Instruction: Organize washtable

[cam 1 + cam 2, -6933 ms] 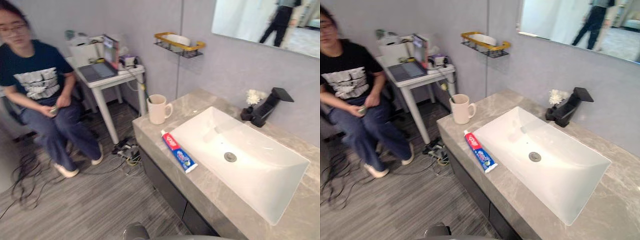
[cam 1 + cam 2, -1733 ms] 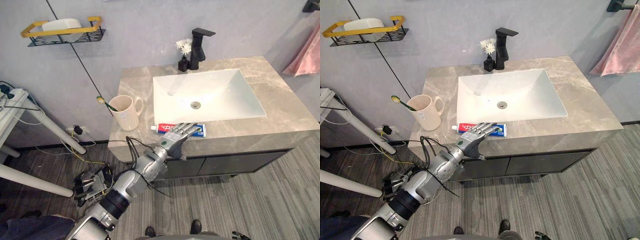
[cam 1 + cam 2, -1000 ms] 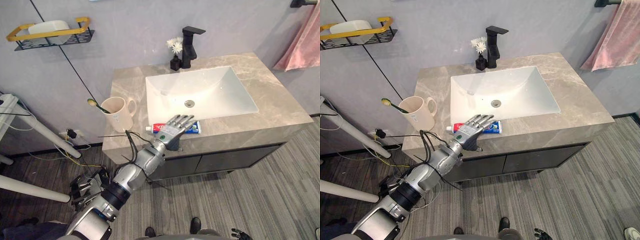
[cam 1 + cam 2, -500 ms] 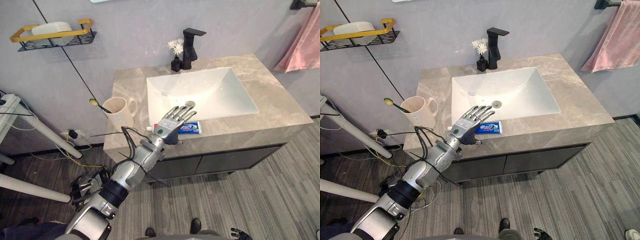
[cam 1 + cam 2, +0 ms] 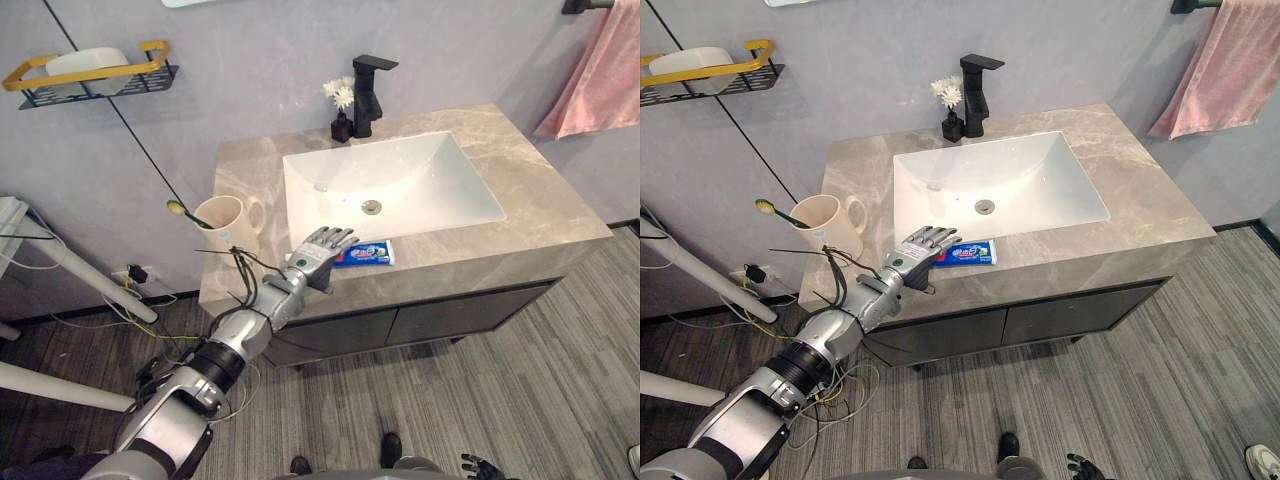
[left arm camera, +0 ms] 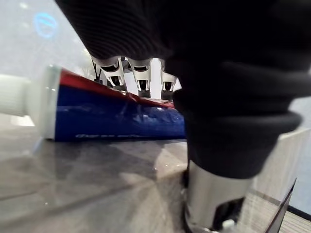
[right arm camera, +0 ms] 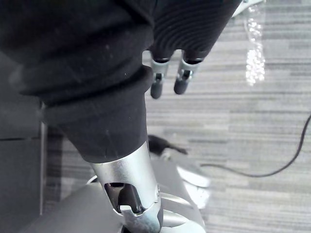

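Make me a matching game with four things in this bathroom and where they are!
Things:
1. toothpaste tube
2. mug
3. pink towel
4. black faucet

Places:
A. hanging on the wall, to the right of the counter
B. behind the basin, beside the little flowers
C. at the counter's left end, with a toothbrush inside
D. lying in front of the basin, with the left hand over one end

Pairs: 1-D, 2-C, 3-A, 4-B.
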Robot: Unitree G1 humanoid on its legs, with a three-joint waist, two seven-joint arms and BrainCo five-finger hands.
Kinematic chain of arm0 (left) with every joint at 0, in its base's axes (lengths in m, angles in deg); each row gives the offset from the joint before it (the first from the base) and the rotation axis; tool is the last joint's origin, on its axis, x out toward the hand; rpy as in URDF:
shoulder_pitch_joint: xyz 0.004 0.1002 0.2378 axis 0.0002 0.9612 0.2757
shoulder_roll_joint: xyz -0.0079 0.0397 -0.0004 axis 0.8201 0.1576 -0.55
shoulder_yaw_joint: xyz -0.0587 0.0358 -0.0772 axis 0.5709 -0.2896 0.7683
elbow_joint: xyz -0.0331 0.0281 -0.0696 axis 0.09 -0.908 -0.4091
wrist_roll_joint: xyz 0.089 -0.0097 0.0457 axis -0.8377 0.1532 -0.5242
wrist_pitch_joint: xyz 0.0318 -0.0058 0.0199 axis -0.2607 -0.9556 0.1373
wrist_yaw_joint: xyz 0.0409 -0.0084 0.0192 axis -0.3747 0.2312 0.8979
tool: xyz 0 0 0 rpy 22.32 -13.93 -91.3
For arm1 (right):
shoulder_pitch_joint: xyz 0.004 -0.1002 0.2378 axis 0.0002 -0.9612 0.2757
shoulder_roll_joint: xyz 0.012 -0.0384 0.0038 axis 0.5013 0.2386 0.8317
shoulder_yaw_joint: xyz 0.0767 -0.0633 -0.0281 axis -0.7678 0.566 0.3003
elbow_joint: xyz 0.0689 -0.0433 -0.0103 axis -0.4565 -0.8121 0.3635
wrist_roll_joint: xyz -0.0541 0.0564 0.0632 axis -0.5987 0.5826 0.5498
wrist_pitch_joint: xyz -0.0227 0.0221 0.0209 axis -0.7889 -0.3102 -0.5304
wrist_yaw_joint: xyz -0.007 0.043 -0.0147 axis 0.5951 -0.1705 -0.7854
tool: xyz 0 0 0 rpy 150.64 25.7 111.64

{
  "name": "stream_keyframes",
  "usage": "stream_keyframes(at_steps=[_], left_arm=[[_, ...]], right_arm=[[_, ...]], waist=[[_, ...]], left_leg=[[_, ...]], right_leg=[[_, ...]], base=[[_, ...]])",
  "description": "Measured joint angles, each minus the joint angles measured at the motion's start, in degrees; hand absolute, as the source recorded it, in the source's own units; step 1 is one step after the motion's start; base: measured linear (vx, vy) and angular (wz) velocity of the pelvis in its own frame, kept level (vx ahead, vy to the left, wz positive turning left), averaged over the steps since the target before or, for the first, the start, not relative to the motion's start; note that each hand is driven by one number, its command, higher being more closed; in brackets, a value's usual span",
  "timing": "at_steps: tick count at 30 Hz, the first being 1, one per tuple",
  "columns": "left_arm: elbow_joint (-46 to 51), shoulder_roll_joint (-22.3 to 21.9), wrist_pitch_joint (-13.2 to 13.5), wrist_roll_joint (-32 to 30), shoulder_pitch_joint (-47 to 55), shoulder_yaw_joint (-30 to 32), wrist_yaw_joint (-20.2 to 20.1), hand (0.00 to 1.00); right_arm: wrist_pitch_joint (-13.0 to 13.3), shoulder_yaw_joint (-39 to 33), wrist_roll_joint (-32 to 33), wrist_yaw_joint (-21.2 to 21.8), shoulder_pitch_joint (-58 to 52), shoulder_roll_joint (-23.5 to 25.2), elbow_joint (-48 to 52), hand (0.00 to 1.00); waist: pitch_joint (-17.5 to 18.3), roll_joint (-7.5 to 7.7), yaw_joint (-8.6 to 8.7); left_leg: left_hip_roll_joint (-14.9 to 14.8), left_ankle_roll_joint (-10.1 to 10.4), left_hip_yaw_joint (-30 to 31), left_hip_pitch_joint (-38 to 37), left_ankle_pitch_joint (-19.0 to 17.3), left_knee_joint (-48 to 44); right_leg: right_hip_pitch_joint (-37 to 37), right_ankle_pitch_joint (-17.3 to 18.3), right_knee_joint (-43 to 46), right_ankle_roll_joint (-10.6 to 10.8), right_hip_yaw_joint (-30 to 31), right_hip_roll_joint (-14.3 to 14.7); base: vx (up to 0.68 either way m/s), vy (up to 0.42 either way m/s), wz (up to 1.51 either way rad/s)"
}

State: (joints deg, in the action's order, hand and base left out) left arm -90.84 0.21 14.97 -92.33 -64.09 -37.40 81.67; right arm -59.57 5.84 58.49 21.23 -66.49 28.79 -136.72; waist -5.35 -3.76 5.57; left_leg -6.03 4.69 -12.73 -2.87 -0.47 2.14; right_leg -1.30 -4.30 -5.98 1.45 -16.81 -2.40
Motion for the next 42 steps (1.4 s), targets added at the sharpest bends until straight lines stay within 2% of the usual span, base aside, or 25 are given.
stream_keyframes(at_steps=[3,13,14,28,31,36,42], left_arm=[[-0.38,0.42,-0.34,-0.35,0.01,0.71,1.09,0.00],[-1.75,-0.12,-1.51,-0.34,0.83,4.19,1.23,0.00],[-1.72,-0.28,-1.51,-0.33,1.01,4.36,1.23,1.00],[-0.94,-0.75,-1.20,-0.28,1.87,4.41,1.87,1.00],[-0.92,-0.29,-0.61,-0.32,1.85,4.10,2.81,1.00],[-0.41,2.75,1.91,-0.48,1.75,3.17,5.00,1.00],[0.04,2.83,1.95,-1.56,1.94,3.07,6.20,1.00]], right_arm=[[0.48,0.05,-0.65,0.02,0.00,0.01,0.00,0.00],[0.60,1.19,-0.60,-0.05,0.04,0.01,0.28,0.00],[0.60,1.23,-0.59,-0.06,0.06,0.00,0.29,0.00],[0.68,1.66,-0.55,-0.15,0.05,0.13,0.30,0.00],[0.81,2.04,-0.50,-0.16,0.06,0.13,0.34,0.00],[1.25,2.76,-0.50,-0.32,0.17,0.10,0.43,0.00],[1.27,3.79,-0.52,-0.46,0.51,-0.22,0.43,0.00]], waist=[[-0.29,0.09,-0.05],[-0.51,0.39,-0.10],[-0.51,0.39,-0.10],[-0.80,0.98,-0.20],[-0.99,1.24,-0.24],[-1.17,1.39,-0.15],[-1.25,1.28,-0.18]], left_leg=[[-0.04,0.00,-0.23,0.02,0.01,-0.02],[-0.09,-0.01,-0.94,0.01,0.03,-0.04],[-0.08,-0.01,-0.93,0.01,0.03,-0.04],[-0.05,-0.01,-0.80,0.06,0.03,-0.02],[-0.04,0.00,-1.04,0.19,0.01,0.00],[-0.05,0.29,-1.66,0.66,-0.21,0.08],[0.01,-0.01,-1.61,0.63,-0.06,0.09]], right_leg=[[0.16,-0.10,0.00,-0.05,0.30,0.05],[0.53,-0.41,0.00,-0.06,1.02,0.10],[0.53,-0.41,0.00,-0.06,1.01,0.10],[0.57,-0.40,0.00,-0.05,0.98,0.07],[0.87,-0.39,-0.01,-0.04,1.24,0.07],[1.71,-0.38,0.00,-0.02,1.93,0.11],[1.64,-0.39,0.00,-0.03,1.86,0.08]], base=[[0.00,0.010,-0.05],[0.00,0.005,-0.04],[0.00,0.000,0.00],[0.00,0.000,0.00],[0.00,0.000,-0.03],[0.02,0.006,-0.06],[0.02,0.006,0.00]])
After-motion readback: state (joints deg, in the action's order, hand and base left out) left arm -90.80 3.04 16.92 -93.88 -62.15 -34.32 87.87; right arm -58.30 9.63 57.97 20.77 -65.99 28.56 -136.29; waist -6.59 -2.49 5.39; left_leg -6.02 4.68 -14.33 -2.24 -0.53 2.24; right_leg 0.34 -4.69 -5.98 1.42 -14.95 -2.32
